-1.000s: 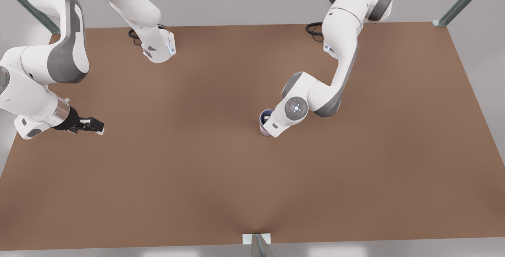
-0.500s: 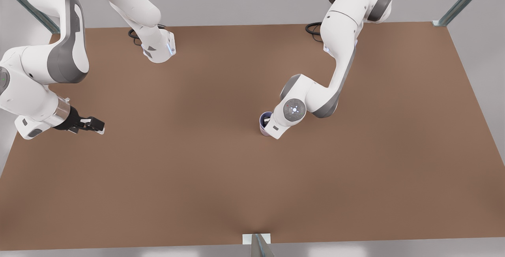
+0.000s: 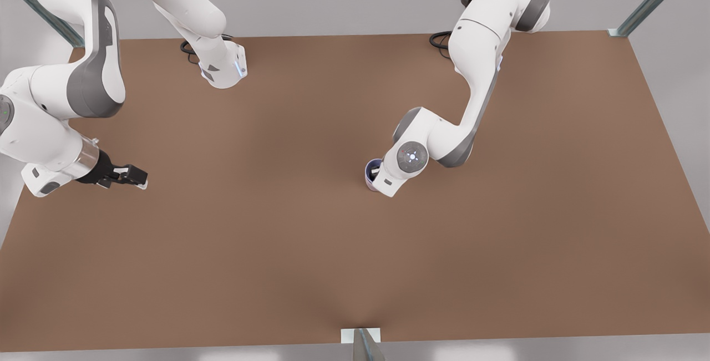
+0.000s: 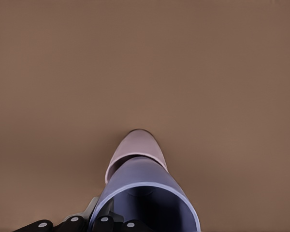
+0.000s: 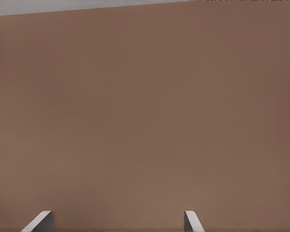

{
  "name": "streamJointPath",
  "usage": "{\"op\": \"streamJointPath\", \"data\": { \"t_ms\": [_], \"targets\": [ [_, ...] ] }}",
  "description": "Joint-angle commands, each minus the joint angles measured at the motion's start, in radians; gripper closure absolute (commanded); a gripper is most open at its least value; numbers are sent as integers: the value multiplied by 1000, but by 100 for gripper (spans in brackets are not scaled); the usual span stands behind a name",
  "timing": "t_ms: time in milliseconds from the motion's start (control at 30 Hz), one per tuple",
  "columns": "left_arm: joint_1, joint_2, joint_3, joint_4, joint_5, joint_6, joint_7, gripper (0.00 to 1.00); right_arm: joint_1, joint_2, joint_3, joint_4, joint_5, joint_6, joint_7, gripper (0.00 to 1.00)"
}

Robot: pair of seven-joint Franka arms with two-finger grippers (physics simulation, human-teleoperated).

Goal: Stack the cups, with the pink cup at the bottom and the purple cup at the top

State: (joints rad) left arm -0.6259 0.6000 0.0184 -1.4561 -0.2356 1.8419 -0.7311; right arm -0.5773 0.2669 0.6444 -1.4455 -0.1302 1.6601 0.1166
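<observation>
Purple cup: the matte blue-violet tapered cup (image 4: 147, 198) sits nested in the pale pink-mauve cup (image 4: 137, 147), mid brown desk (image 3: 277, 239).
Left gripper (image 3: 378, 172): I see its fingers grasping the rim.
Right gripper (image 3: 130, 177): waiting, fingers released.
Risk: I judge a tilted withdrawal could topple both.

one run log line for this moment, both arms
left gripper: holds blue-violet tapered cup nested in pale pink-mauve cup | right gripper: open, waiting above brown table at front view's left

The matte blue-violet tapered purple cup (image 4: 150, 198) sits nested upright inside the pale pink-mauve tapered pink cup (image 4: 137, 146) mid-table.
</observation>
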Motion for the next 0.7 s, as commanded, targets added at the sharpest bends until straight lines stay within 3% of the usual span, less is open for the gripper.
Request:
{"op": "streamJointPath", "data": {
  "t_ms": [0, 167, 300, 633, 667],
  "targets": [
    [0, 0, 0, 0, -2, 14, -34, 79, 5, -1, 11, 1, -3, 26, -8, 0],
    [0, 0, 0, -1, 1, 13, -33, 79, 5, 3, 11, 1, -5, 41, -14, 0],
    [0, 0, 0, -1, 2, 13, -31, 68, 7, 3, 11, 1, -3, 41, -14, 0],
    [5, -2, 0, -1, 2, 13, -31, 68, 7, 3, 12, 1, -2, 35, -15, 0],
    [6, -3, 0, -1, 2, 10, -31, 64, 7, 3, 12, 2, -2, 35, -15, 0]
  ]
}}
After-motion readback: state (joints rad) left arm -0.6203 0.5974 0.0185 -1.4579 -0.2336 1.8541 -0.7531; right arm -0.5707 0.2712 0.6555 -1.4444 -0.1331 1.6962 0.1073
